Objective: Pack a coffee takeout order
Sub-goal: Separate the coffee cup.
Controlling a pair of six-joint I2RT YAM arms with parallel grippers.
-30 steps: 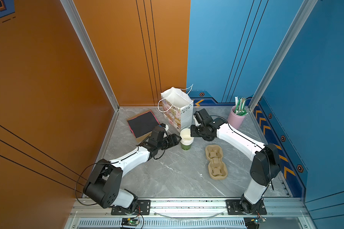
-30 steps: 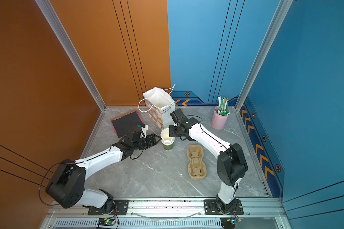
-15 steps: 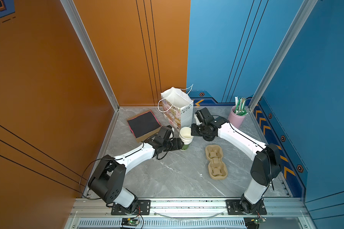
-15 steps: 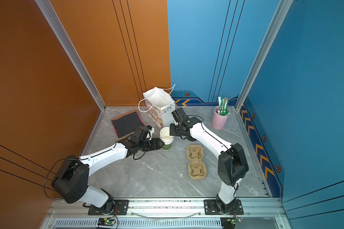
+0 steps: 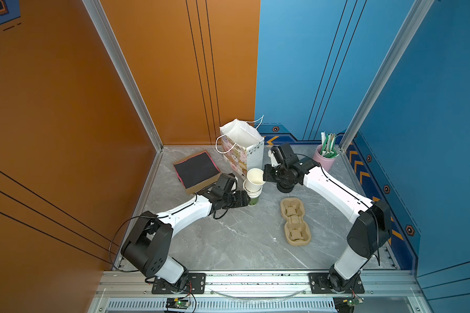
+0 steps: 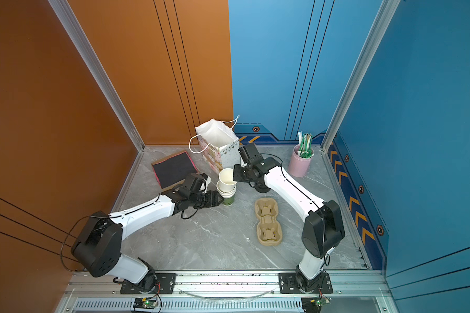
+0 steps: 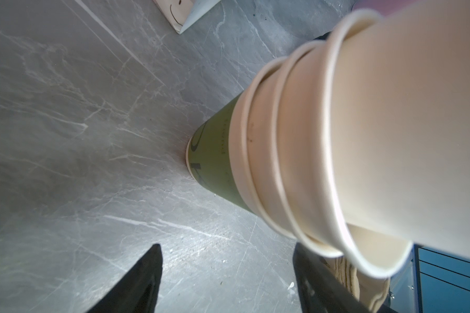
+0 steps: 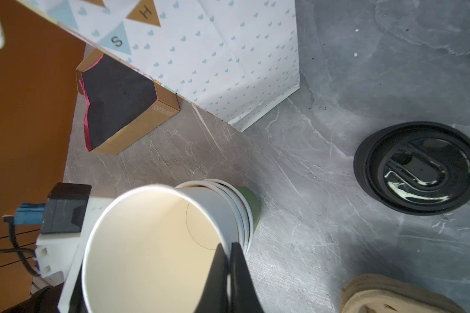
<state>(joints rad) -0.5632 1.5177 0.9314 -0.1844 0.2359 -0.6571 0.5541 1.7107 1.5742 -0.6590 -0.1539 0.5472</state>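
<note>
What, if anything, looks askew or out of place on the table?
The top cup sits askew: it leans out of the cup stack instead of nesting straight, its rim pinched by the shut right gripper. The left gripper stands open by the stack's green base.

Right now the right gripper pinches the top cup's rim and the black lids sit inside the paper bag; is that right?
Not quite: the black lids lie on the table outside the paper bag, as the right wrist view shows. Rest holds.

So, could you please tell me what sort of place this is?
Probably a staged robot test cell mimicking a coffee counter: panel walls enclose the tabletop, with a cup stack, pulp cup carrier and gift bag.
</note>
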